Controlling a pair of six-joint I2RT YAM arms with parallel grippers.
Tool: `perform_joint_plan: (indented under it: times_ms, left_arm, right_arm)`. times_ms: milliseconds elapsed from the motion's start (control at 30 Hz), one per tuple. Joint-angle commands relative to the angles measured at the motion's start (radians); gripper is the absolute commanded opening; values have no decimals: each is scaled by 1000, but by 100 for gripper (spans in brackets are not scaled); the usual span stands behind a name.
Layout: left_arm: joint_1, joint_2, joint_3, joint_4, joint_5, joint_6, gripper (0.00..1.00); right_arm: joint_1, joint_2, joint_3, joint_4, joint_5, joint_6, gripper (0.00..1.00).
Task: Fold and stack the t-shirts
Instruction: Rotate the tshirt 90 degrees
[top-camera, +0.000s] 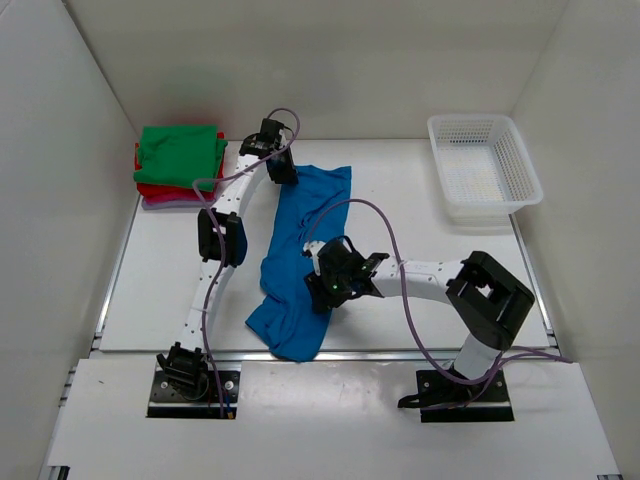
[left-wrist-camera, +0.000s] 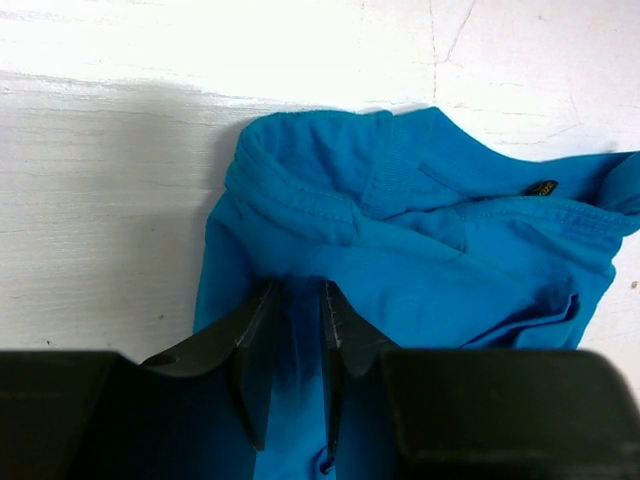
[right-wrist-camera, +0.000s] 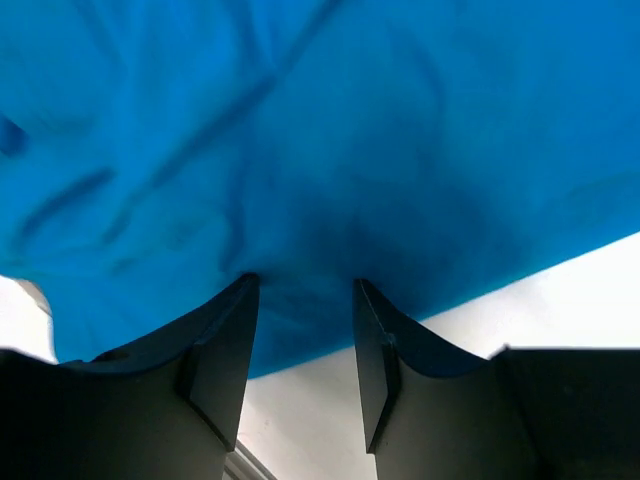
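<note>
A bright blue t-shirt lies in a long crumpled strip down the middle of the table. My left gripper is at its far end, by the collar; in the left wrist view the jaws are narrowly shut on a fold of blue cloth. My right gripper is at the shirt's right edge, lower down. Its fingertips stand wider and press into a bunch of the blue cloth, with white table showing under the hem. Folded t-shirts are stacked at the far left, green over red and pale pink.
A white mesh basket stands at the far right of the table. White walls close in the left, back and right sides. Purple cables loop over the shirt and the arms.
</note>
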Motion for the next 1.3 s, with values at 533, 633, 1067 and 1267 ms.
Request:
perform_joint_plan:
  times_ms: [533, 633, 1067, 1267]
  left_arm:
    - [57, -13, 17, 125, -12, -59, 33]
    - [60, 1, 15, 140, -3, -70, 33]
    - [49, -283, 20, 188, 49, 29, 46]
    - [46, -455, 15, -210, 71, 172, 46]
  right_arm:
    - [-168, 60, 27, -201, 107, -227, 42]
    - [-153, 109, 60, -201, 121, -258, 42]
    - [-157, -97, 130, -209, 184, -302, 56]
    - [-114, -233, 156, -290, 253, -232, 74]
